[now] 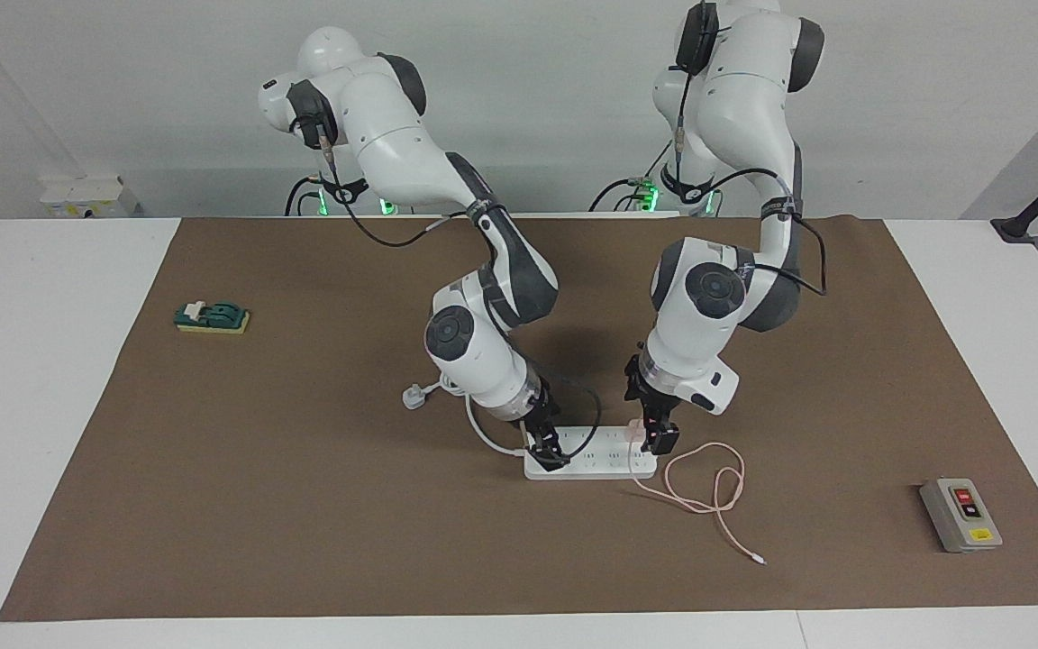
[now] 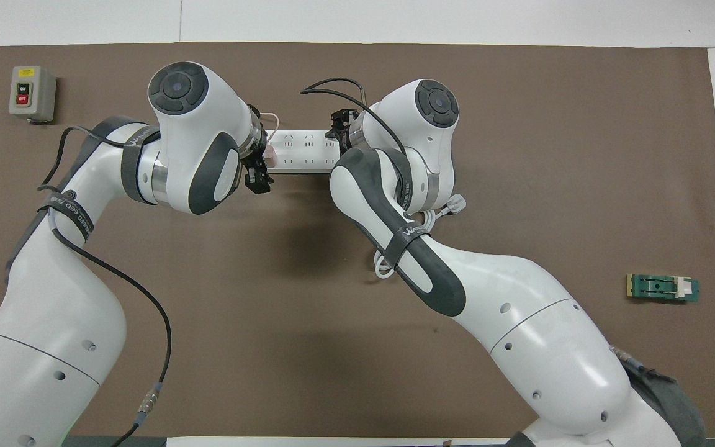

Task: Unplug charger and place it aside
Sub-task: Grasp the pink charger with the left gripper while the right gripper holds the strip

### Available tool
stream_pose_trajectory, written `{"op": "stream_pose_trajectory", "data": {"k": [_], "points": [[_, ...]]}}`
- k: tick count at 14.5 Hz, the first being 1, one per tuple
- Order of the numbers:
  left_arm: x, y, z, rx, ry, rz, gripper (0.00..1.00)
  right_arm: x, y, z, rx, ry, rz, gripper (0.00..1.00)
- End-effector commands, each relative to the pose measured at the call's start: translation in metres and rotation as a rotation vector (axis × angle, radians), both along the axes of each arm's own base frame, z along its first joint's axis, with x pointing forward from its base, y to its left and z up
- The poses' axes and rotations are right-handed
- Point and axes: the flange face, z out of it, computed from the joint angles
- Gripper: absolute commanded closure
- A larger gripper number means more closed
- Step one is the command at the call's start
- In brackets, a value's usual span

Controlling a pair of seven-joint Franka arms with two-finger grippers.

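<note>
The pale pink charger sits plugged into the white power strip at its end toward the left arm; in the overhead view the charger shows partly beside the left wrist. Its thin pink cable loops on the mat and ends in a small white connector. My left gripper is low, right beside the charger and against it. My right gripper is down on the strip's other end. The strip lies between the two hands.
The strip's thick white cord and plug lie nearer the robots. A grey box with red and black buttons stands toward the left arm's end. A green switch lies toward the right arm's end, on the brown mat.
</note>
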Motion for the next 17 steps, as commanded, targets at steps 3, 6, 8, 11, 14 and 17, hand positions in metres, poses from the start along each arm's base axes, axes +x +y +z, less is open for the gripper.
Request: {"op": "stream_pose_trajectory", "data": {"k": [3, 6, 8, 11, 14, 17], "points": [[0.0, 0.003, -0.001, 0.014, -0.024, 0.011, 0.99, 0.016, -0.004, -0.001, 0.012, 0.001, -0.009, 0.0], [0.002, 0.003, 0.001, 0.014, -0.028, 0.01, 1.0, 0.018, -0.006, -0.013, 0.005, -0.008, 0.005, 0.0], [0.002, 0.003, 0.001, 0.013, -0.029, 0.01, 1.0, 0.019, -0.008, -0.018, 0.001, -0.01, 0.008, 0.0], [0.002, 0.002, 0.002, 0.012, -0.034, 0.007, 1.0, 0.018, -0.007, -0.021, 0.0, -0.01, 0.01, 0.15], [0.002, 0.002, 0.001, 0.014, -0.033, 0.002, 1.0, 0.019, -0.008, -0.021, 0.001, -0.025, 0.009, 0.55], [0.004, 0.007, 0.003, 0.014, -0.033, 0.005, 1.0, 0.019, -0.007, -0.022, 0.001, -0.027, 0.008, 0.55]]}}
